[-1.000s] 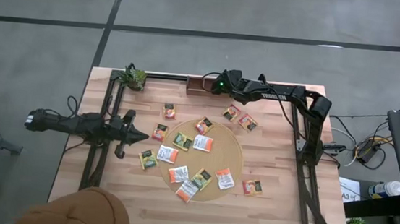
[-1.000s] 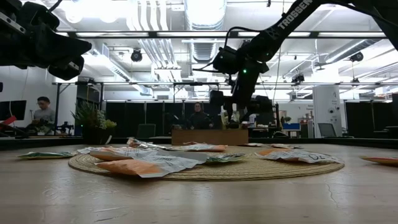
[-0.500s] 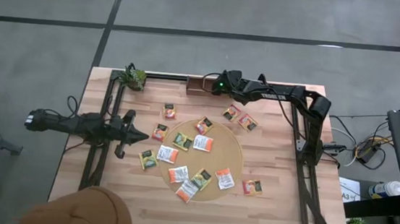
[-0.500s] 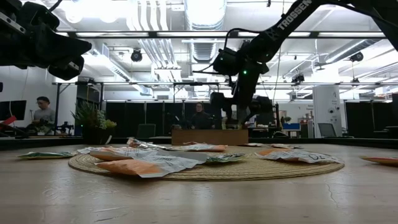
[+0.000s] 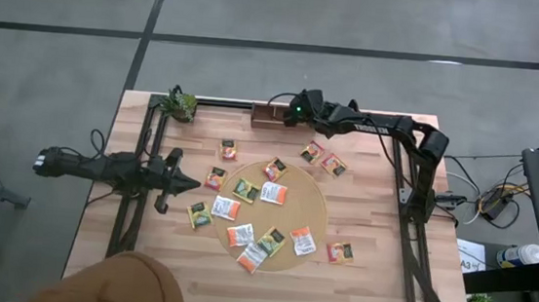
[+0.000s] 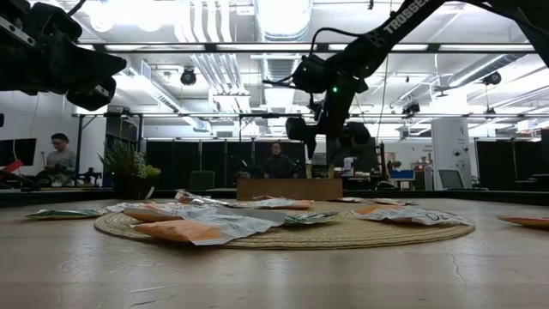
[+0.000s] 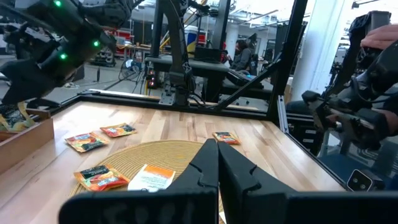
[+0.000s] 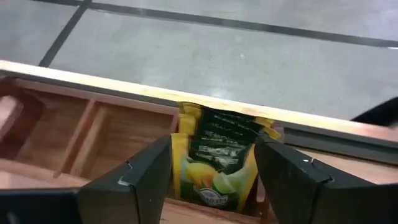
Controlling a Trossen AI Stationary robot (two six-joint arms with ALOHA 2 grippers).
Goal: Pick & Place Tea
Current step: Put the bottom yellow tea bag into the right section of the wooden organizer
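Several dark green tea sachets with a yellow lemon print [image 8: 214, 163] stand stacked together in one compartment of the small brown wooden compartment tray [image 5: 266, 117], which sits at the table's twelve o'clock edge. The right gripper [image 8: 211, 186] hangs just over that compartment, its fingers spread wide either side of the sachets and not gripping them. The two neighbouring compartments look empty.

The risk, as I judge it, lies in the withdrawal: the sachets lean between thin dividers with the fingers close on both sides, so a finger brushing one on the way up could lift it out, tip it over the tray's back wall or drag the light tray along the wood.

The rest of the tea lies flat and scattered, some pieces on the large round woven tan mat [image 5: 274, 213] at the table's middle, others on the bare light wooden table [image 5: 366, 277]: two at one o'clock of the mat [image 5: 323, 159], one at five o'clock [image 5: 340, 252], several at nine to eleven o'clock [image 5: 218, 177]. Some overlap at the mat's six o'clock edge [image 5: 254, 253], which could mean two coming up together.

The left gripper [image 5: 188, 185], fingers pressed together and holding nothing, waits at nine o'clock. A small potted green plant [image 5: 182, 104] stands at eleven o'clock, clear of the work.
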